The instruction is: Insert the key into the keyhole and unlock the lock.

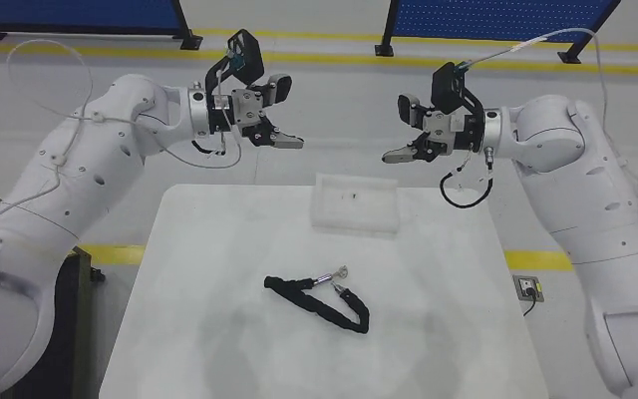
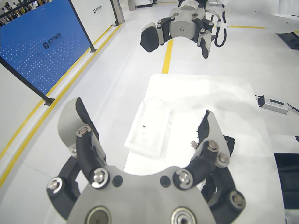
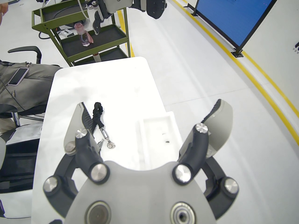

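White worktop (image 1: 249, 339), white tray (image 1: 356, 204). The lock (image 1: 317, 299) has a black sleeve and shiny silver ends. Left gripper (image 2: 143, 107) and right gripper (image 3: 150, 103) are grey metal with black links and ribbed black jaws. The floor (image 1: 329, 110) is pale grey with yellow lines. The panels (image 2: 35, 47) are blue, dotted white.

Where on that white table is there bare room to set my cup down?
Bare table lies left and right of the black cable lock, out to either side edge, and along the near edge in front of it. The centre is taken by the lock, the far middle by the white tray.
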